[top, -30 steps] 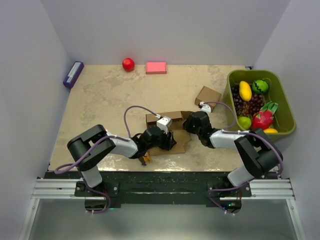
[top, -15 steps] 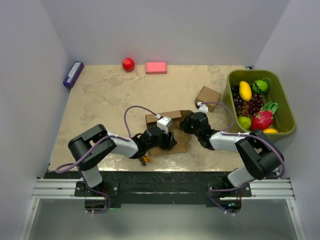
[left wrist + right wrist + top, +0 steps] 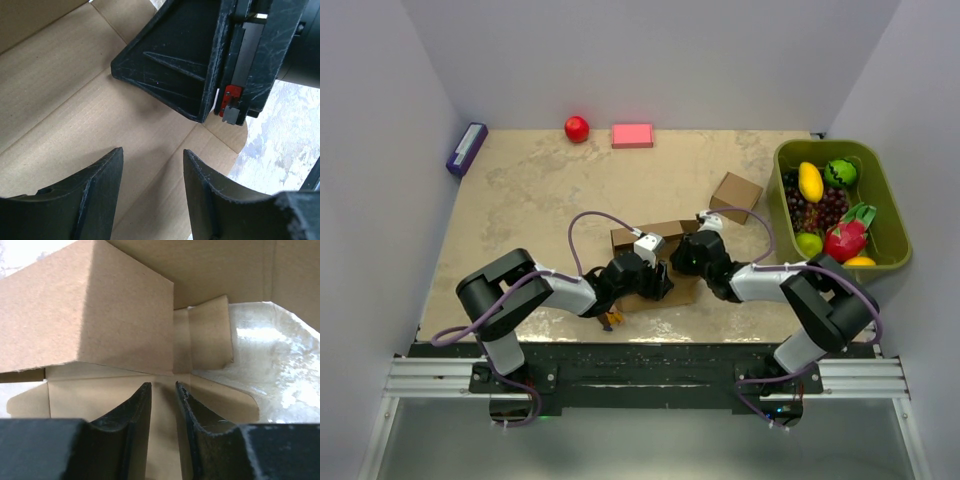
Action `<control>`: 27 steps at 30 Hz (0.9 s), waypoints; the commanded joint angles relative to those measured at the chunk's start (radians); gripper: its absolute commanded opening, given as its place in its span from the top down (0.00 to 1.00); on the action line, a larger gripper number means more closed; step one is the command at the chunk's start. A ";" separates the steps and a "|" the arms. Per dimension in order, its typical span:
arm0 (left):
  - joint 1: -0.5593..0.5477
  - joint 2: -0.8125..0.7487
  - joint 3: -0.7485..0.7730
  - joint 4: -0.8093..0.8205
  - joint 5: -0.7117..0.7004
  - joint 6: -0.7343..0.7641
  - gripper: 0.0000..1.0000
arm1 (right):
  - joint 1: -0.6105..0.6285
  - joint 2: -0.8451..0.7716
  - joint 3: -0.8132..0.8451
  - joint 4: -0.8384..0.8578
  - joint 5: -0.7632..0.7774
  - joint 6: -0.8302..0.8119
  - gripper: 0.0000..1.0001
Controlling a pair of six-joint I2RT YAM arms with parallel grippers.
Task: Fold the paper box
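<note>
Two claws work over the paper box (image 3: 665, 233), which lies on the table (image 3: 530, 200) just below the middle of the top view, between the arms. The left gripper (image 3: 151, 152) stands open over a flat panel and holds nothing. The right gripper (image 3: 161, 387) has its jaws nearly together with a thin gap left, and no cardboard shows pinched between them. The box should handle as light, thin cardboard. It is stiff across a panel but ready to hinge at its scored creases, and it will likely slide on the smooth tabletop if pushed without a hold-down. Hard pinching would probably dent it. The free edge of a flap or the top of a raised wall looks the best place to grip, while the other claw pins the floor panel. Its long axis runs roughly left to right in the top view. One wall already stands along the upper edge, the open side faces up, and small tabs lie flat toward the lower right.
</note>
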 commanded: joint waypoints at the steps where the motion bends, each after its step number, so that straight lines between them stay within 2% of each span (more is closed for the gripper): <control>1: -0.002 0.025 -0.014 -0.153 -0.001 -0.005 0.44 | 0.001 -0.089 0.020 -0.099 0.052 -0.030 0.64; 2: -0.002 0.006 -0.013 -0.156 -0.003 -0.004 0.44 | -0.001 -0.145 0.016 -0.127 0.067 -0.038 0.60; 6: -0.002 -0.032 0.018 -0.193 -0.001 0.016 0.41 | -0.004 -0.300 -0.007 -0.269 0.067 -0.076 0.29; 11: -0.002 -0.095 0.055 -0.242 0.014 0.051 0.35 | -0.050 -0.455 0.010 -0.456 0.078 -0.131 0.20; 14: -0.002 -0.141 0.073 -0.279 0.017 0.082 0.32 | -0.116 -0.494 0.030 -0.501 0.089 -0.165 0.15; 18: -0.002 -0.210 0.101 -0.353 0.010 0.127 0.28 | -0.166 -0.440 0.051 -0.477 0.082 -0.211 0.16; 22: -0.002 -0.273 0.161 -0.501 0.017 0.206 0.26 | -0.194 -0.342 0.066 -0.393 0.063 -0.233 0.19; 27: -0.002 -0.325 0.312 -0.736 0.007 0.372 0.25 | -0.203 -0.215 0.082 -0.268 0.041 -0.273 0.30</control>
